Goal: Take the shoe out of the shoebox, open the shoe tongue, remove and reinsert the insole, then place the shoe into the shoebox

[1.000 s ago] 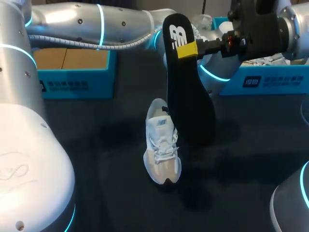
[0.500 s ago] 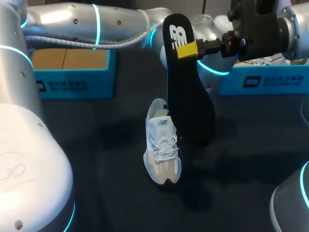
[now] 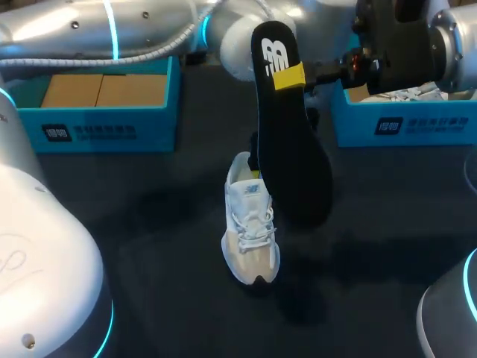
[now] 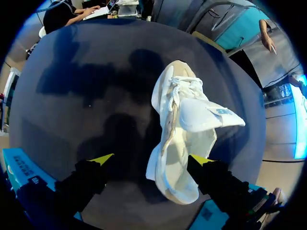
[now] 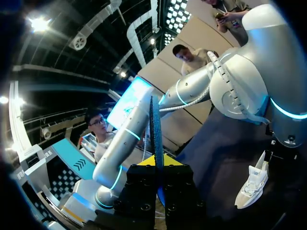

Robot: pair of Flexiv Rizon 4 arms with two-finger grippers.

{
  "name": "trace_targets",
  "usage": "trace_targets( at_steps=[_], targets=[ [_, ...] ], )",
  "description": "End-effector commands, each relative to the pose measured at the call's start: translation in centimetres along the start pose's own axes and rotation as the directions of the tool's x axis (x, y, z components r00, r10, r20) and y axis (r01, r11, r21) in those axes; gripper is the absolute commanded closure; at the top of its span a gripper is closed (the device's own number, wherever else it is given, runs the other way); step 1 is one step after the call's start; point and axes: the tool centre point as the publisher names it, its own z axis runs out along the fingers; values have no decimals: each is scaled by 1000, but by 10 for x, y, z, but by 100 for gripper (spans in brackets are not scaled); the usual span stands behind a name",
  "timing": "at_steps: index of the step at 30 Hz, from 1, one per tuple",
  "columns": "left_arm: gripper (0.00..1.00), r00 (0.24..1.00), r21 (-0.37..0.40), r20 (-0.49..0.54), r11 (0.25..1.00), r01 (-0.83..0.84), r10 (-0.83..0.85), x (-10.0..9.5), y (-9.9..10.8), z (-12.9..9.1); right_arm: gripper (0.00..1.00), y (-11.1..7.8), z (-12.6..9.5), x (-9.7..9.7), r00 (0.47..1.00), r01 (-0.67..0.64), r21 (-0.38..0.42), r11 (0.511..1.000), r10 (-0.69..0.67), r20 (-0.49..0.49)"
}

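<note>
Tabletop (image 4: 72, 96), shoe (image 4: 187, 143) ahead of left hand (image 4: 152, 159)

In the head view the long black foam insole (image 3: 291, 156) covers the right edge of the white lace-up trainer (image 3: 251, 224) and the table behind it. The blue cardboard shoebox (image 3: 402, 127) at the right is cut off by the right arm (image 3: 402, 37) and by the picture's edge (its inside barely shows). In the right wrist view the insole stands edge-on, both faces unseen.
</note>
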Motion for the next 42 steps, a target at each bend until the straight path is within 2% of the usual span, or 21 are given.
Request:
trace_targets(
  at_steps=[1,4,12,13,15,20,25,32,36,41,42],
  targets=[
    [0,985,14,172,1000,-4,1,6,9,-15,100,1,2,-1,1000,-2,2,1000,2,3],
    [0,963,3,268,1000,-10,9,7,12,-29,100,1,2,-1,1000,-2,2,1000,2,3],
    [0,924,-32,381,999,7,6,11,18,-48,100,1,2,-1,1000,-2,2,1000,2,3],
    [0,913,-26,407,1000,7,5,11,19,-51,100,1,-2,-4,999,-36,-22,999,36,14],
    [0,886,-38,463,999,7,11,13,21,-56,100,1,-11,-12,991,-101,-20,995,102,85],
    [0,811,-83,583,997,4,45,17,22,-69,100,7,-39,-22,973,-176,-73,982,185,141],
    [0,728,-80,682,997,-23,72,25,26,-80,100,18,-60,-35,955,-247,-132,960,265,137],
    [0,593,-99,794,991,-93,135,36,24,-112,100,41,-81,-59,907,-381,-195,904,407,113],
    [0,543,-104,823,984,-146,167,42,21,-126,100,48,-86,-75,840,-495,-276,824,535,91],
    [0,484,-159,848,975,-155,216,51,13,-135,100,48,-88,-97,765,-566,-357,743,635,109],
    [0,483,-163,848,975,-151,217,53,11,-136,100,47,-88,-101,759,-567,-358,741,640,122]
  ],
)
